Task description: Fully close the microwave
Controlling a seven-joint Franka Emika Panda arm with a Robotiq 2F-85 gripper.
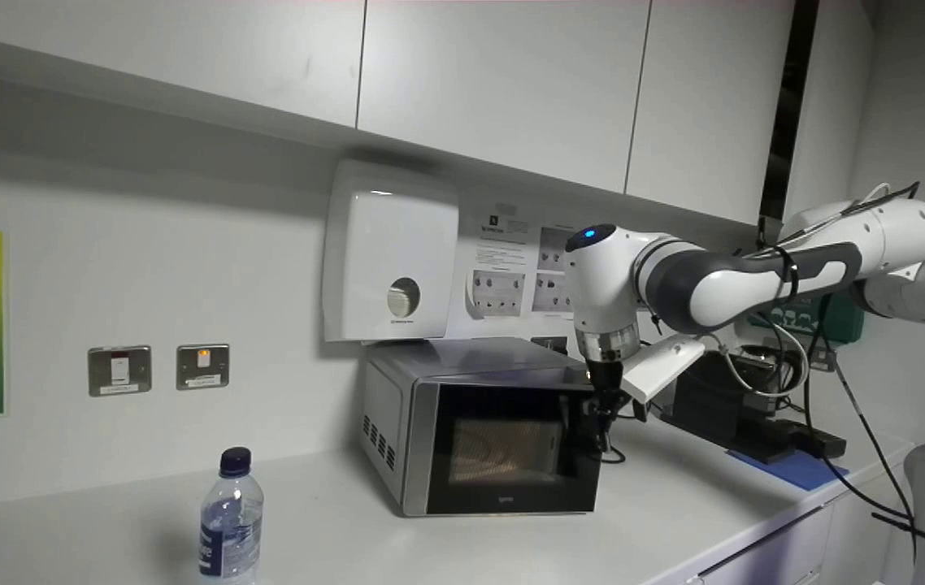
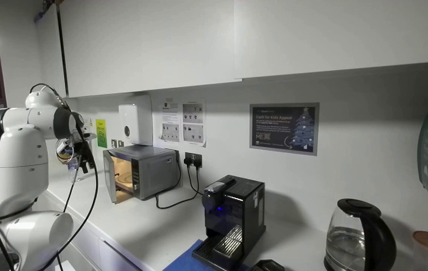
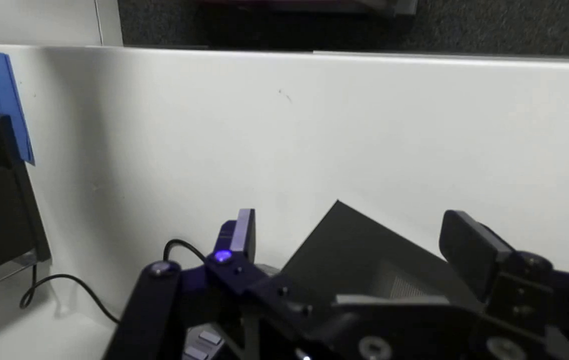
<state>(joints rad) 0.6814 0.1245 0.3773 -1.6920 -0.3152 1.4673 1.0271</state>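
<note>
The silver-grey microwave (image 1: 479, 357) stands on the counter against the wall and also shows in an exterior view (image 2: 157, 175). Its dark-windowed door (image 1: 511, 496) is partly open. The lit interior shows through the gap beside the door's inner side (image 2: 110, 178). My gripper (image 1: 605, 431) is in front of the door's outer face, near its free edge, and also shows in an exterior view (image 2: 85, 165). In the wrist view my gripper (image 3: 349, 214) is open, and a corner of the dark door (image 3: 349, 245) shows between the spread fingers. I cannot tell whether they touch it.
A water bottle (image 1: 231, 520) stands left of the microwave. A white dispenser (image 1: 393, 252) hangs just above it. A black coffee machine (image 2: 232, 214) on a blue mat (image 2: 185, 258) and a kettle (image 2: 349, 241) stand on the other side. A power cord (image 2: 174, 205) lies on the counter.
</note>
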